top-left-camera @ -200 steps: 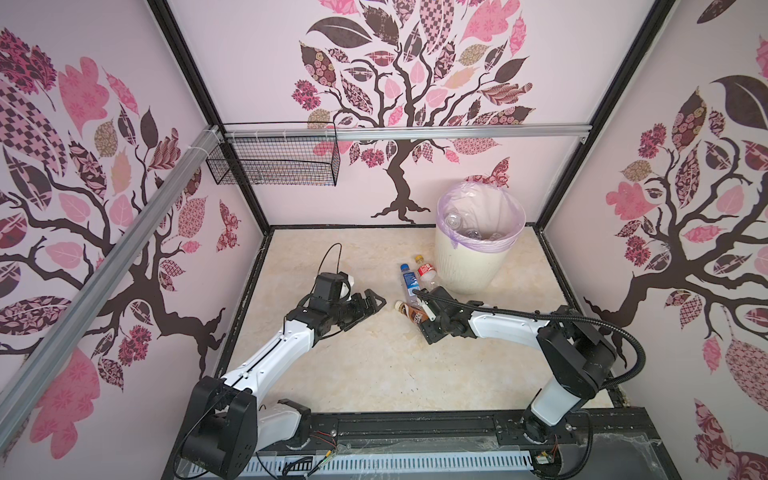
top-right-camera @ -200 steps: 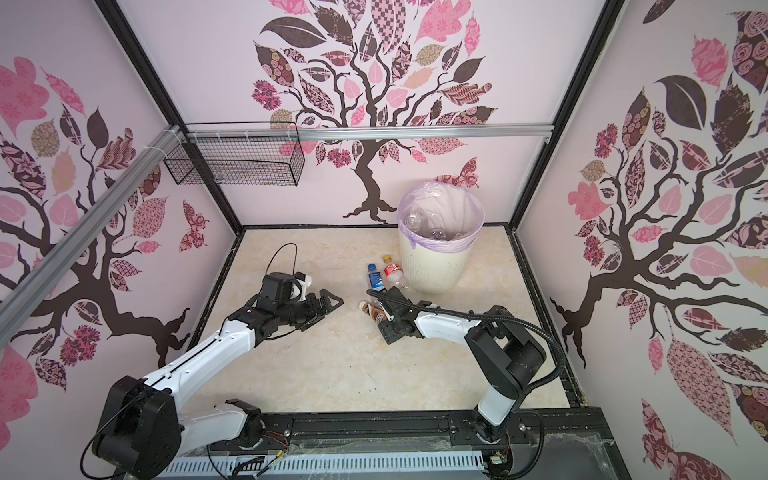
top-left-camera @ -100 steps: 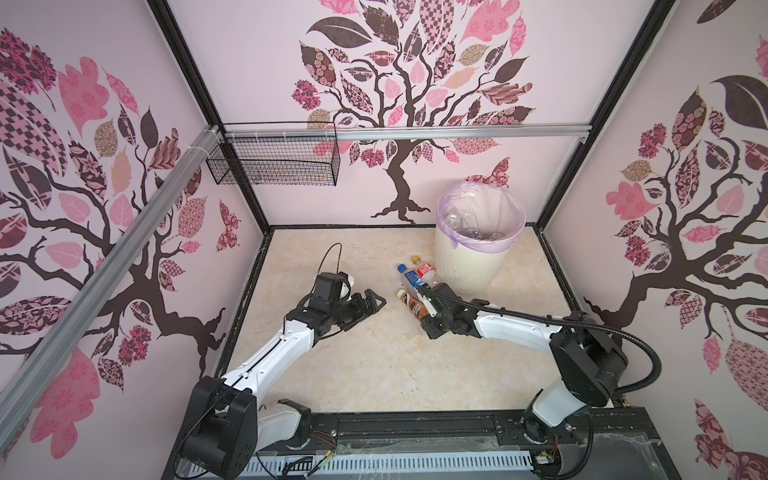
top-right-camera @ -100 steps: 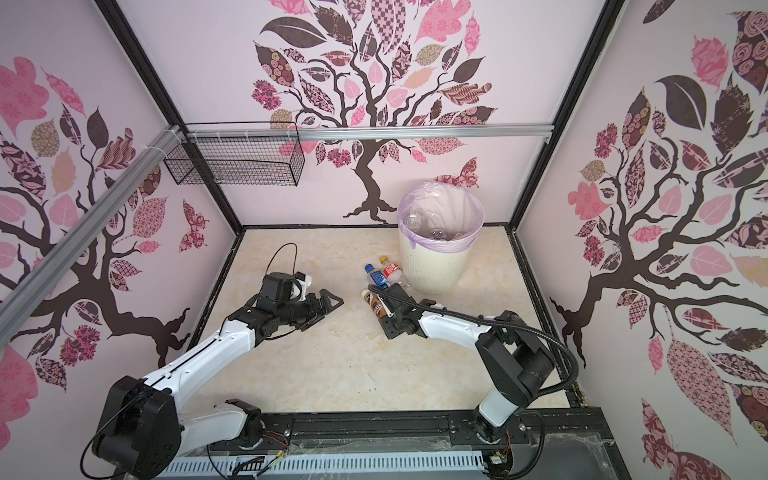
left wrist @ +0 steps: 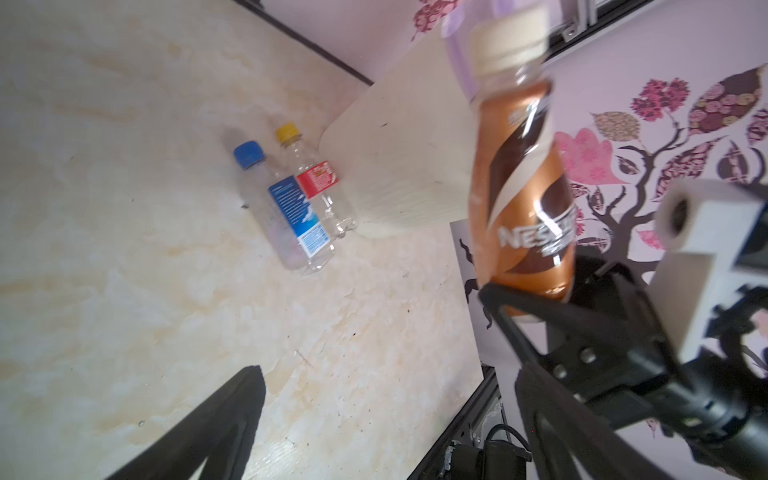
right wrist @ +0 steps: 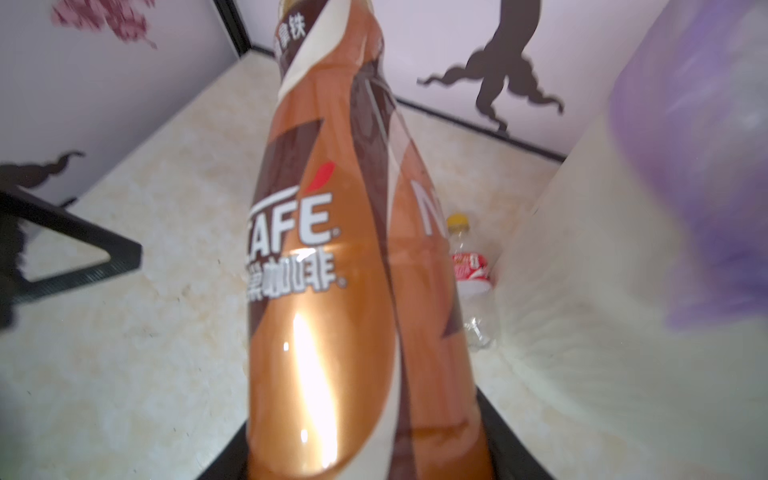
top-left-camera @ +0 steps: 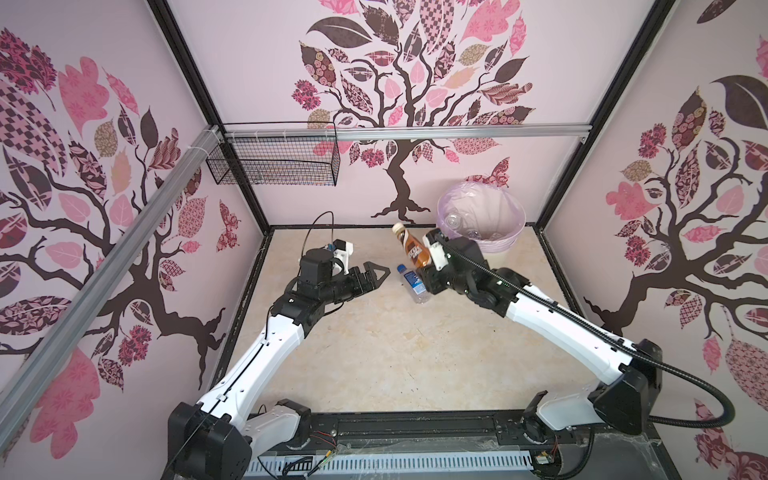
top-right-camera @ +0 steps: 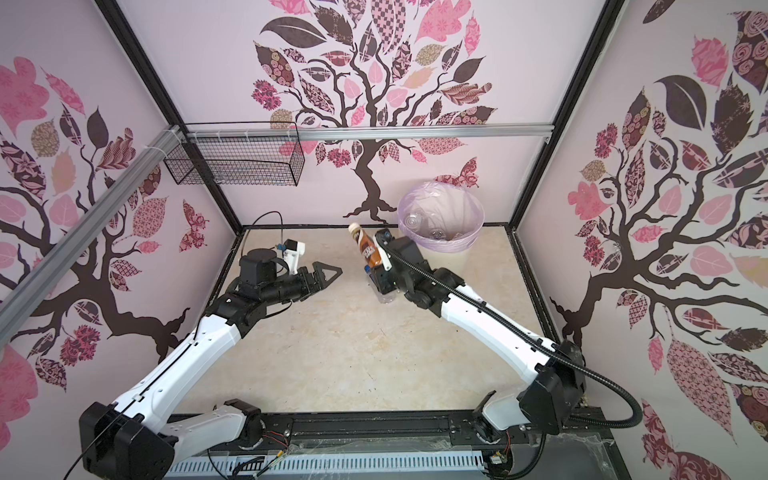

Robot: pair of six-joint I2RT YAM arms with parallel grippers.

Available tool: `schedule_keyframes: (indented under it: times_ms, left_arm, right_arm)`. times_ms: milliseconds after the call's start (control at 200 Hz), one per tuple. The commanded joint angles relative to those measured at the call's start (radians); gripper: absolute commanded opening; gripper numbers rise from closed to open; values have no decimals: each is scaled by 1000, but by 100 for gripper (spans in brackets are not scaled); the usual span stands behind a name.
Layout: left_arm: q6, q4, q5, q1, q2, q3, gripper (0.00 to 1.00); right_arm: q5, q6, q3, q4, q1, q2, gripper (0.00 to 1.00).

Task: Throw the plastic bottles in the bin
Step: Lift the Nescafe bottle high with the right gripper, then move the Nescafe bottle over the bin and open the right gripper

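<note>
Black fingers of your right gripper (top-left-camera: pixel 424 269) are clamped on the lower body of the brown-orange bottle (top-left-camera: pixel 412 248), which stands nearly upright in the grip with its cream cap leaning away from the bin (top-left-camera: pixel 505 245). A second ago that bottle lay on the floor (top-left-camera: pixel 374 353) with the jaws still wide around it. Since then they have closed and carried it well clear of the surface, so you can treat the pick as done and the carry as under way. The bottle is close beside the bin but, as far as a top view shows, not yet over its lilac-lined rim. You probably need to travel further before letting go. Your left gripper (top-left-camera: pixel 376 274) has risen, and its fingers are spread apart with nothing between them. Below the lifted bottle, the blue-label bottle (left wrist: pixel 291 212) and the red-label bottle (left wrist: pixel 322 187) lie touching side by side on the floor against the foot of the bin, both yet to be thrown. Some clear bottles (top-left-camera: pixel 455 218) already lie inside the liner. The floor is cream, marbled and faintly speckled. Pale pink walls (top-left-camera: pixel 399 104) with tree decals enclose it, and a black wire basket (top-left-camera: pixel 274 166) hangs from the rail (top-left-camera: pixel 457 134) at the back.
</note>
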Motion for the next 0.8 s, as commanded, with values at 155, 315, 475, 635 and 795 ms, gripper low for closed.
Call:
schedule_keyframes:
  times_ms: [155, 315, 475, 635, 795]
  left_arm:
    - [31, 61, 85, -4, 78, 201, 98]
    - [38, 66, 73, -7, 87, 209, 98]
    - [38, 57, 60, -6, 81, 177, 98]
    - [47, 38, 54, -7, 72, 150, 98]
    - [45, 38, 65, -7, 72, 131, 98]
  right_arm:
    - [135, -76, 570, -180, -183, 81, 51]
    - [115, -74, 720, -223, -321, 195, 53]
    - [146, -51, 583, -221, -385, 280, 72]
    - [203, -27, 470, -160, -385, 259, 99]
    - [216, -31, 504, -179, -385, 246, 100]
